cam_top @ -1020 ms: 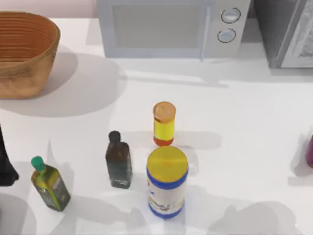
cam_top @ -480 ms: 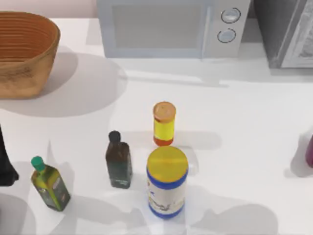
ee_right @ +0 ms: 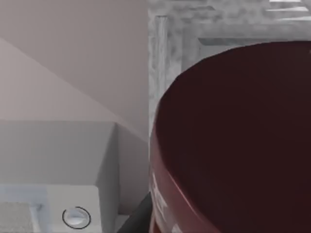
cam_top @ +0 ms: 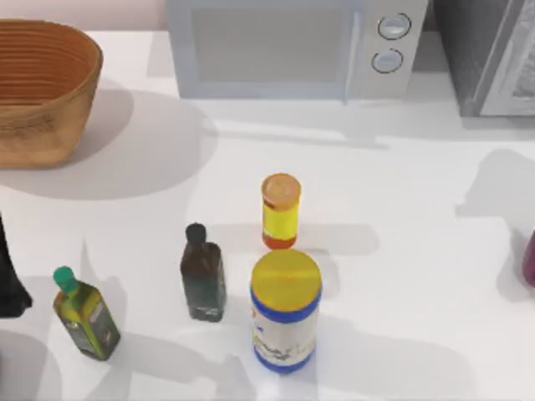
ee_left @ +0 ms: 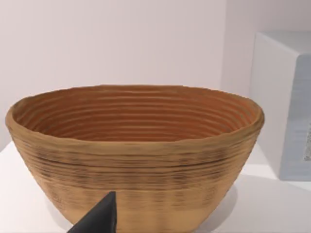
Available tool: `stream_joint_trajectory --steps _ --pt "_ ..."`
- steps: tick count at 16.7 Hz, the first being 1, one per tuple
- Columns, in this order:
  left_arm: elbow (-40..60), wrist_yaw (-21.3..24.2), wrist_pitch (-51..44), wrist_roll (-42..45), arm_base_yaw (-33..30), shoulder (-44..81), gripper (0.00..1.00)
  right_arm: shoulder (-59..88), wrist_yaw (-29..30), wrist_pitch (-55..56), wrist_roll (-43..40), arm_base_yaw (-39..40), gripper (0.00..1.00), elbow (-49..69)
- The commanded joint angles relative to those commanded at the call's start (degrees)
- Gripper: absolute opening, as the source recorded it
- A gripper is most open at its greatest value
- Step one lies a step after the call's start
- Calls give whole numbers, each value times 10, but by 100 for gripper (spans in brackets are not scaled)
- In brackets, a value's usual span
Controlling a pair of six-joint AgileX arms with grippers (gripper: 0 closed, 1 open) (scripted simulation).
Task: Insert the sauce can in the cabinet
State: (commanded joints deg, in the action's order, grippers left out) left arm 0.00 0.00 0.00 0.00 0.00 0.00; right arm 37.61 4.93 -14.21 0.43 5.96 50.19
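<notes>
The sauce can (ee_right: 238, 141) looms right up against the right wrist camera, mostly dark maroon lid, cut off at the frame edge; from above it's out of view. Behind it sits the cabinet (cam_top: 485, 54), back right, partly cropped. Can't tell what the right gripper's doing. The left gripper (ee_left: 97, 221), just a dark tip, faces the basket (ee_left: 136, 160); can't tell its state either.
</notes>
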Motion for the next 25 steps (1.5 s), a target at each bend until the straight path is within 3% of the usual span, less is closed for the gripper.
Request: stream_joint_trajectory --steps 6,10,20,25 --pt "0 0 0 0 0 0 100 238 42 -93 2 27 0 347" --pt "0 0 0 0 0 0 100 350 60 -138 4 42 0 505" --pt "0 0 0 0 0 0 100 405 63 -151 6 45 0 572" --pt "0 0 0 0 0 0 100 509 47 -133 6 28 0 679"
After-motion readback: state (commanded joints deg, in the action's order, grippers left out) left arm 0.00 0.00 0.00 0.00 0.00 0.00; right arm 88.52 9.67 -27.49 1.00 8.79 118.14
